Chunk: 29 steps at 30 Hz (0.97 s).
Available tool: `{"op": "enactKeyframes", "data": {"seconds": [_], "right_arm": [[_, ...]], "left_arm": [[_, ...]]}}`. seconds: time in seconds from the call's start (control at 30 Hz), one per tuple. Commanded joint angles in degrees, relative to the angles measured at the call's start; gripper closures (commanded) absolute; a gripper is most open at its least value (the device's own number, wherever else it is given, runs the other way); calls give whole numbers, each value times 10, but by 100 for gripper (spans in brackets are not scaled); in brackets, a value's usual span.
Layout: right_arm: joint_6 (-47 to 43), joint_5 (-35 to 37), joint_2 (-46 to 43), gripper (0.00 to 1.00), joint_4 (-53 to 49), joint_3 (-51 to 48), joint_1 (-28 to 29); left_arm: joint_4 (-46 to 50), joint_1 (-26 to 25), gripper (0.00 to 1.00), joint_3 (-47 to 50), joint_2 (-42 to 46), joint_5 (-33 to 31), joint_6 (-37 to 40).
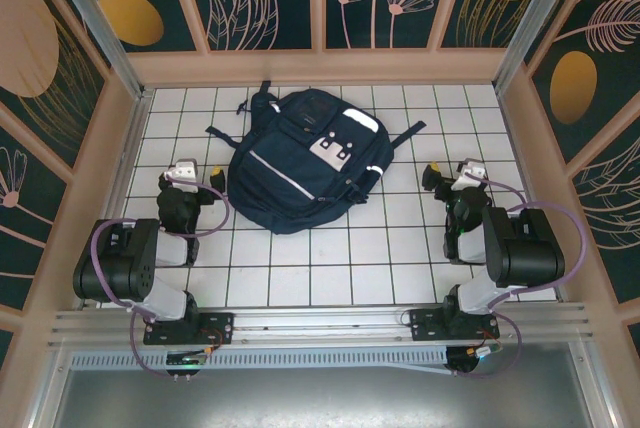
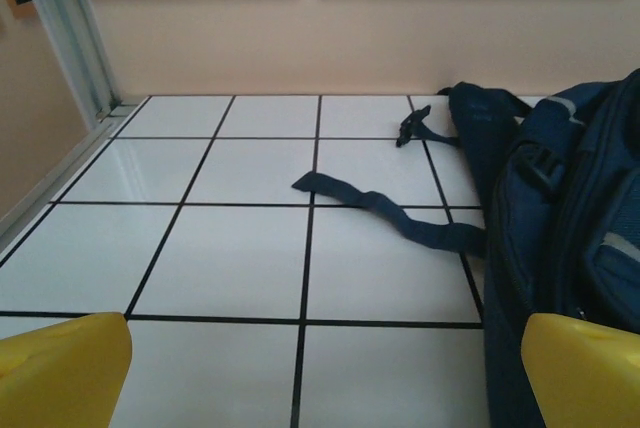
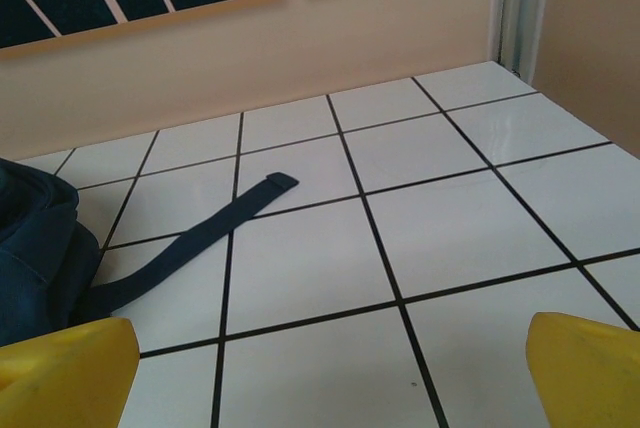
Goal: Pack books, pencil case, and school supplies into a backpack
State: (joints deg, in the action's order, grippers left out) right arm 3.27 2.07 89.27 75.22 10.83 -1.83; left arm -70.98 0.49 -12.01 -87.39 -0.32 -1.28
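Backpack (image 1: pixel 300 163), long axis roughly 2-to-8, lies at 3 o'clock of left gripper (image 1: pixel 190 173) and 9 o'clock of right gripper (image 1: pixel 455 176) — both spread, empty — left seemingly nearer.

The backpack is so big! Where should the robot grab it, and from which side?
Probably its loose side strap, from the left with the open left gripper. The backpack lies flat and looks too bulky for the jaws, but this thin strap trails out across the tiles on that side.
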Motion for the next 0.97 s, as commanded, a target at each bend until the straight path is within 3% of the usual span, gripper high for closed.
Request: {"op": "enactKeyframes", "data": {"seconds": [0.0,0.23,0.93], "right_arm": [[-17,26,3,1,19,11,10],[-17,25,2,1,20,11,10],[-22,-8,3,1,10,16,3]], "left_arm": [[-36,5,1,-8,-1,23,-15],[-19,5,1,-16,4,-20,-30],[-19,5,1,-16,3,-21,-29]]}}
